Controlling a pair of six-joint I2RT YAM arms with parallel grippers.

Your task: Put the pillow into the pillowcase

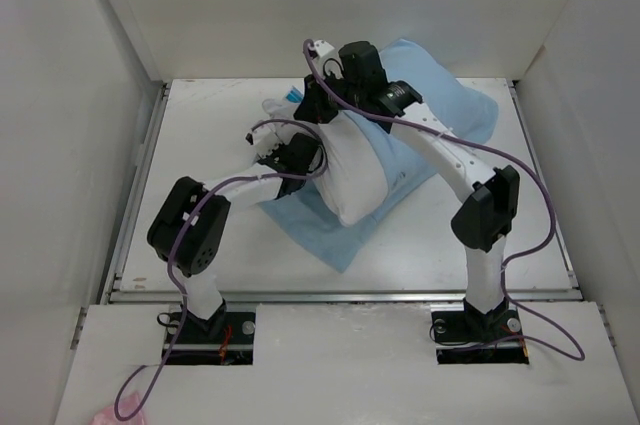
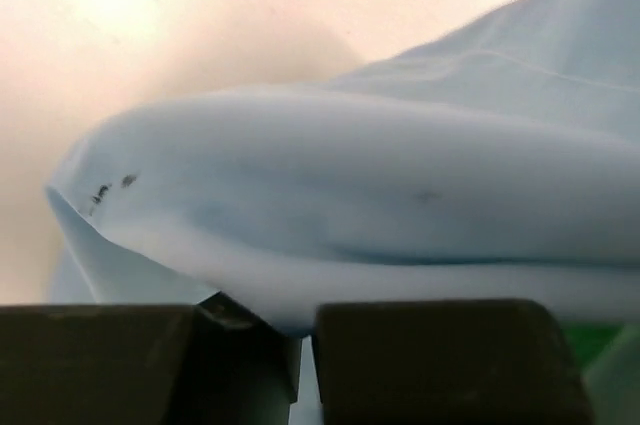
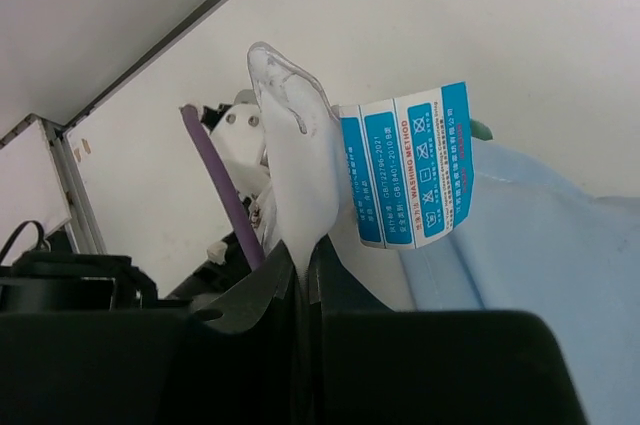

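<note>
On the left, the left gripper point(image 1: 288, 157) sits at the near-left flank of the bundle, its fingers pressed together on a thin fold of pale cloth, which I take to be the open hem of the pillowcase point(image 2: 400, 215), though its wrist view is too close to be sure. Just past it, toward the back, the right gripper point(image 3: 305, 265) is clamped on the far-left corner of the pillow point(image 3: 290, 125), right beside the blue washing tag point(image 3: 410, 165), and lifts that corner off the table point(image 1: 480, 235). The pillow point(image 1: 350, 170) lies between the two arms, its bare white end facing the near left. Its long axis seems to run from there up toward the far right, where the pillowcase point(image 1: 450, 105) looks plump, as if partly filled. A flat blue flap lies under the white end. So the case's mouth reaches the left gripper, and the cloth must travel left along that axis; the left arm is nearer.
</note>
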